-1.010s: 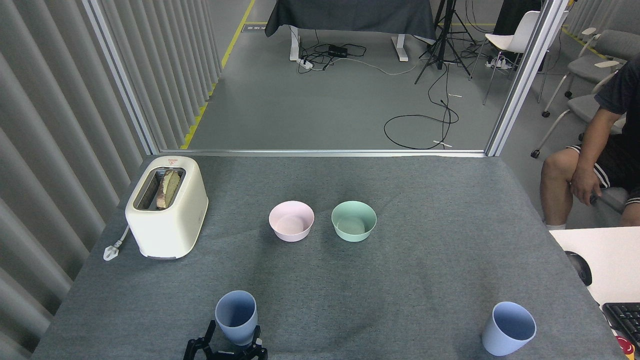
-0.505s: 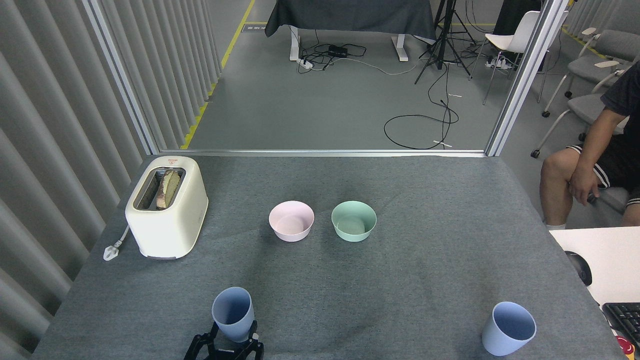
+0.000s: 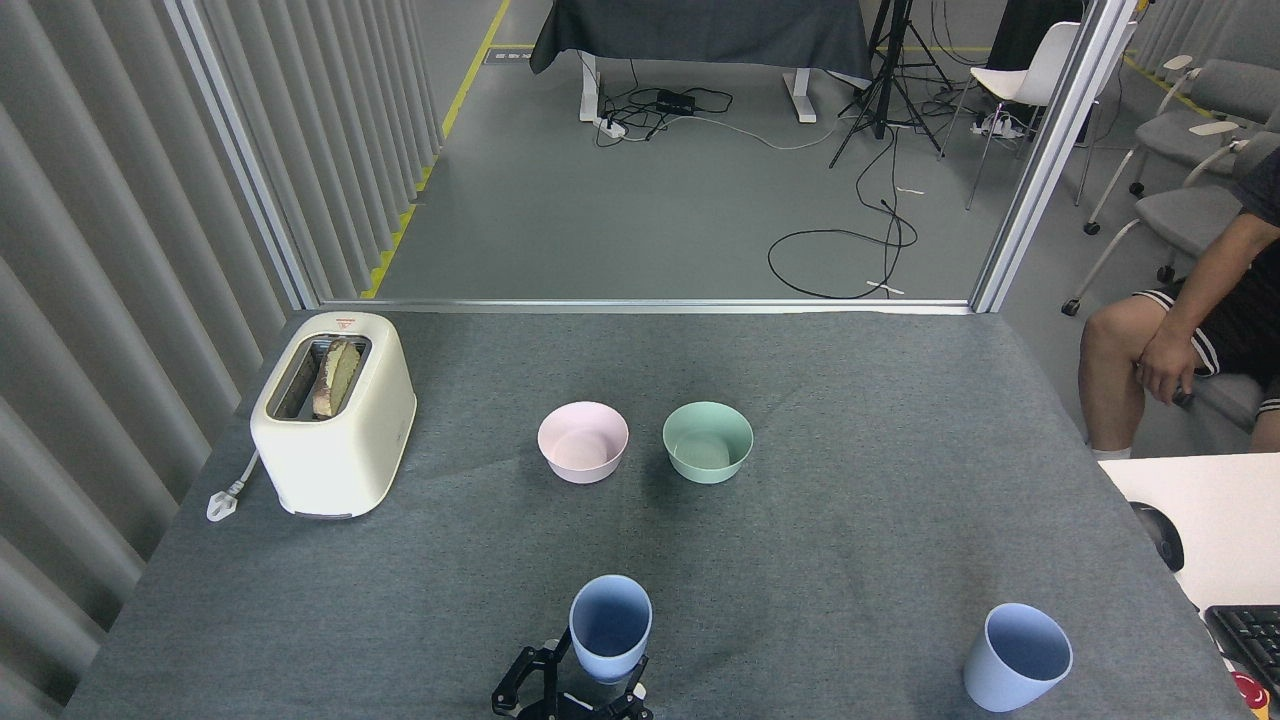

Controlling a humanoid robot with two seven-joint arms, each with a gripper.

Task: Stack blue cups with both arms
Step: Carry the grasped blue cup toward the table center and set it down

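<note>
The left black claw-fingered gripper [image 3: 580, 690] grips one pale matte blue plastic tumbler [image 3: 610, 627] upright near the table's front edge — its jaws closed around the base. The second identical blue tumbler [image 3: 1018, 657] stands well apart, front right — untouched.

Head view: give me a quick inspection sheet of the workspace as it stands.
Surface: grey cloth table, flat.
Job's things: one blue cup held upright at the near edge; second blue cup stands alone, near right. Not stacked.
Clutter: toaster with bread, pink bowl, green bowl.
Grippers: left gripper shut on the cup; right not in view.
Cables: toaster plug on the table; loose cable on the floor.
Surroundings: seated person at right.
</note>
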